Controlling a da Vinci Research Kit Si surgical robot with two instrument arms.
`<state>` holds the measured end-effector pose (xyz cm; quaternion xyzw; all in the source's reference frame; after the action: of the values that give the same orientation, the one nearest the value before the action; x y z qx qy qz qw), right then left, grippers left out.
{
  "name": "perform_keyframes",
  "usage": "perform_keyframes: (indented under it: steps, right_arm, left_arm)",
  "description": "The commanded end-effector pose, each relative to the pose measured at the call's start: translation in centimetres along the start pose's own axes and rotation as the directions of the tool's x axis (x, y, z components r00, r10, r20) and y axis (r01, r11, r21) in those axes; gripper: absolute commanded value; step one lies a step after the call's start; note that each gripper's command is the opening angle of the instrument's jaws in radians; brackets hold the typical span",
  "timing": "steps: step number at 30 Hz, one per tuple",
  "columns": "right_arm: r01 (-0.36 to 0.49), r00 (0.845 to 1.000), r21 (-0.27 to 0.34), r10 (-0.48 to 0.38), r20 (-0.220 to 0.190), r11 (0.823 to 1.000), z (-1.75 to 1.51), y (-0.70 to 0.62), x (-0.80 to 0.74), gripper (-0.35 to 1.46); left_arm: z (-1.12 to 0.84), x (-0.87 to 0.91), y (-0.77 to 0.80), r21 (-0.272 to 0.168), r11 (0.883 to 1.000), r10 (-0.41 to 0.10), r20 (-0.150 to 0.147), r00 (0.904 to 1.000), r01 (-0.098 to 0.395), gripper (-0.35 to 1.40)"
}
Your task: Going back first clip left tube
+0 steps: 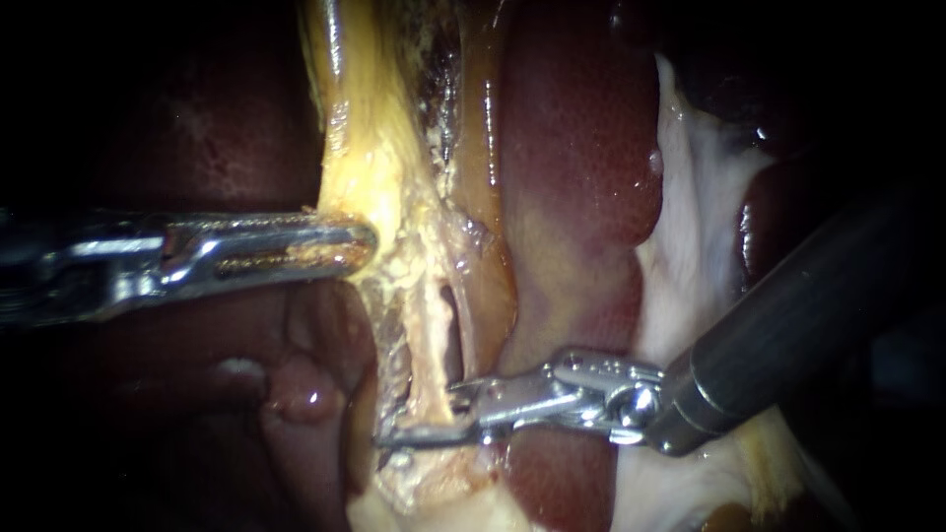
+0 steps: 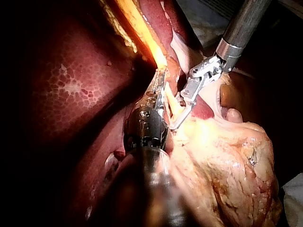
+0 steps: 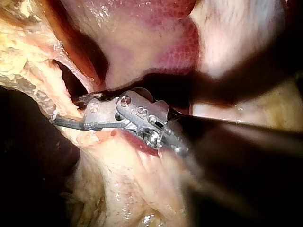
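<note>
My left instrument [image 1: 347, 246] comes in from the left, its jaws shut on the yellow tissue [image 1: 370, 167] below the gallbladder and holding it taut. My right instrument [image 1: 426, 414] enters from the lower right. Its jaws stand open, one on each side of a pale tube [image 1: 430, 345] that runs down beside a dark slit. I cannot make out a clip on the tube. In the right wrist view the same jaws [image 3: 68, 112] straddle the pale strand [image 3: 45, 82]. The left wrist view shows my left jaws [image 2: 161, 82] buried in tissue, with the right instrument [image 2: 182, 113] just beside them.
Dark red liver [image 1: 581, 148] lies right of the tube, and white membrane [image 1: 690, 266] lies further right, under the right shaft. More liver [image 1: 296, 394] sits below the left instrument. A yellow fatty mass [image 2: 227, 161] lies beside the left shaft.
</note>
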<state>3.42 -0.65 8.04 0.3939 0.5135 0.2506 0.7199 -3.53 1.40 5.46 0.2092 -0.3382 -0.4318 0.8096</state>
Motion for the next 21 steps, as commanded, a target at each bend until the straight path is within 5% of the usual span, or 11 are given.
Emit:
perform_keyframes:
  steps: [1,5,10,16,21]
  right_arm:
    - [0.000,1.000,0.000,0.000,0.000,1.000,0.00,0.00,0.00,-0.35]
    - [0.000,1.000,0.000,0.000,0.000,1.000,0.00,0.00,0.00,-0.35]
    - [0.010,1.000,0.005,-0.010,-0.012,1.000,-0.02,0.01,0.03,0.41]
    - [0.089,0.994,0.001,-0.089,-0.061,0.996,-0.08,0.02,0.10,0.58]
    - [0.168,0.984,0.003,-0.168,-0.062,0.986,-0.20,0.00,0.12,0.59]
  left_arm:
    - [0.00,0.00,0.00,0.000,1.000,0.000,0.000,1.0000,0.000,-0.35]
    - [-0.01,0.00,0.00,0.000,1.000,0.000,0.000,1.0000,0.000,-0.35]
    - [-0.01,0.00,0.00,0.000,1.000,0.000,0.000,1.0000,0.000,-0.35]
    - [-0.01,0.00,0.00,0.001,1.000,0.001,0.000,1.0000,-0.001,-0.35]
    - [-0.01,0.00,0.01,0.001,1.000,0.001,0.000,1.0000,-0.001,-0.35]
